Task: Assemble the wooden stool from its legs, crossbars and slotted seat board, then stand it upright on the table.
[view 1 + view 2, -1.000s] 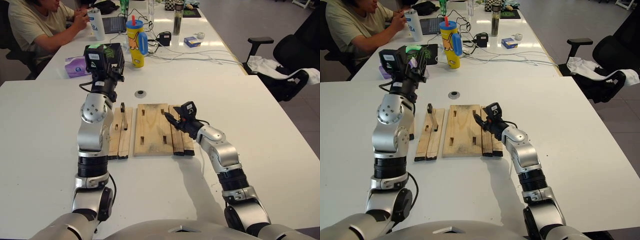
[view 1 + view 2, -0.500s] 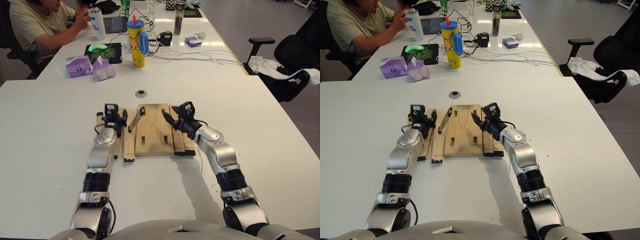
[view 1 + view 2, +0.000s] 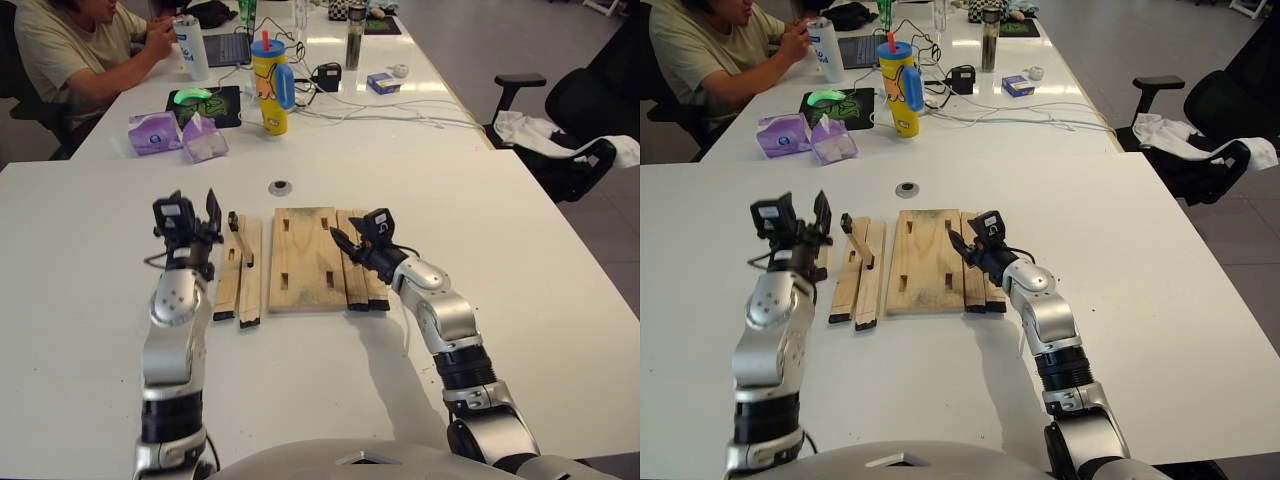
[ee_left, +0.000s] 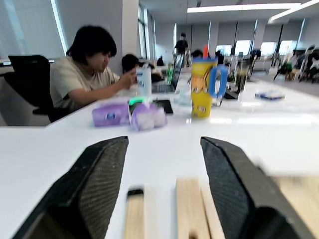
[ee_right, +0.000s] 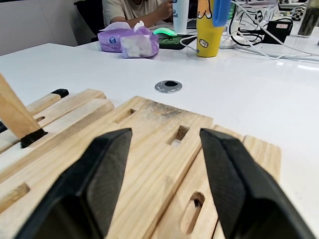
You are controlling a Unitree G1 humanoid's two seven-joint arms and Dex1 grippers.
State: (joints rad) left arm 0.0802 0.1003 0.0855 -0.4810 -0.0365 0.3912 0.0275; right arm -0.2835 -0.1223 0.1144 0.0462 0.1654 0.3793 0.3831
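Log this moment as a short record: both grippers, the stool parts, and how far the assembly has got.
left gripper: open, empty, held up to the left of the wooden parts
right gripper: open, empty, low over the seat board's right side
seat board: flat on the table, four slots, nothing fitted in them
left slats: flat, left of the board
stick: dark-tipped, leans up from the left slats
right slats: flat, against the board's right edge
assembly: stool not yet put together, nothing stands upright

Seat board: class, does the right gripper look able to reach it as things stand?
Probably yes: the right gripper hangs open at the right edge of the seat board, with nothing between.
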